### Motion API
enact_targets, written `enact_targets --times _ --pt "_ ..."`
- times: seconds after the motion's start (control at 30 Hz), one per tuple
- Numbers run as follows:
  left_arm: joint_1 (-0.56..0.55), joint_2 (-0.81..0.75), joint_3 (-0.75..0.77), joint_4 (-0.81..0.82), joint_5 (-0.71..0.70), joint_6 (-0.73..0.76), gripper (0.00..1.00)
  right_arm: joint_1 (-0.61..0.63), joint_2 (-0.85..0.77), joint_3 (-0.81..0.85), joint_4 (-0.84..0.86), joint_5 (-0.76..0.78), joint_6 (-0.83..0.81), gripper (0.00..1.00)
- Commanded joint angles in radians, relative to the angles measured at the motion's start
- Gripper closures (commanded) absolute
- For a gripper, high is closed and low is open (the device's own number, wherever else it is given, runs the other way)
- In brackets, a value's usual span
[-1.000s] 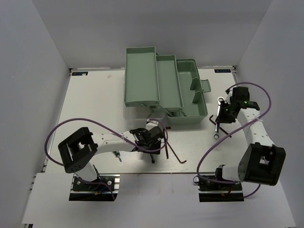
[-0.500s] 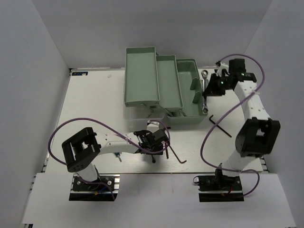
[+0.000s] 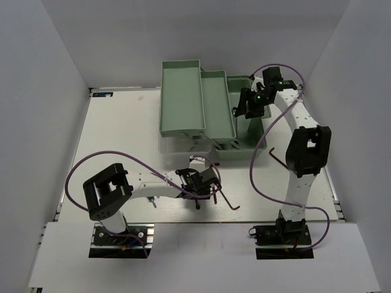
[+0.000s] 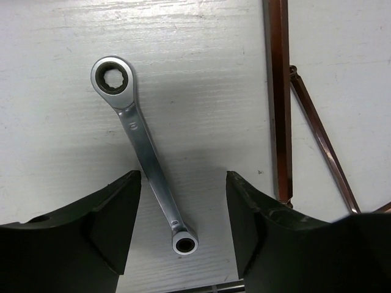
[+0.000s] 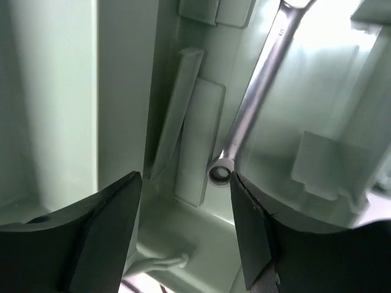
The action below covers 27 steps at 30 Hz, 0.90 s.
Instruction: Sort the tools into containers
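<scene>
The pale green toolbox (image 3: pixel 183 97) stands open at the back, its trays fanned out. My right gripper (image 3: pixel 249 105) hovers over its deep right compartment (image 5: pixel 183 244), open. The longer silver wrench (image 5: pixel 263 91) lies loose inside, its ring end close to the right fingertip (image 5: pixel 250 207). My left gripper (image 3: pixel 204 184) hangs low over the table in front of the toolbox, open. The small silver wrench (image 4: pixel 143 152) lies flat on the table, its lower ring end between the jaws, untouched. Two dark hex keys (image 4: pixel 278 104) lie just right of it.
One hex key (image 3: pixel 227 200) lies right of the left gripper and another hex key (image 3: pixel 278 155) lies right of the toolbox, beside the right arm. The toolbox handle bracket (image 5: pixel 159 268) shows below the right jaws. White walls close in the table on three sides.
The right arm swung from the table's right side up and left over the toolbox with the longer wrench, then opened and let it go. The left gripper barely moved.
</scene>
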Motion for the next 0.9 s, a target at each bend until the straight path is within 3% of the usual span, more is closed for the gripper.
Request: enact_targets --times 0.0,0.27,0.43,0.53,0.8,0.87 --pt "-0.01 0.023 -0.012 -0.046 0.016 -0.055 0.34 -0.024 -0.182 -0.095 0.057 0.027 -0.003 0.35" --pt "-0.019 0.072 -0.057 -0.075 0.007 -0.103 0.49 -0.08 -0.5 -0.429 0.164 -0.003 0.006 0.35" --pt "-0.019 0.196 -0.012 -0.157 -0.002 -0.112 0.5 -0.137 -0.61 -0.552 0.179 -0.048 0.005 0.35" --pt "-0.028 0.247 -0.012 -0.157 0.018 -0.121 0.58 -0.18 -0.652 -0.598 0.186 -0.089 0.006 0.35" --pt "-0.037 0.266 -0.098 -0.114 0.074 -0.139 1.0 -0.252 -0.721 -0.7 0.204 -0.174 0.023 0.35" --pt "-0.051 0.252 -0.107 -0.105 0.084 -0.139 1.0 -0.264 -0.727 -0.72 0.202 -0.189 0.022 0.35"
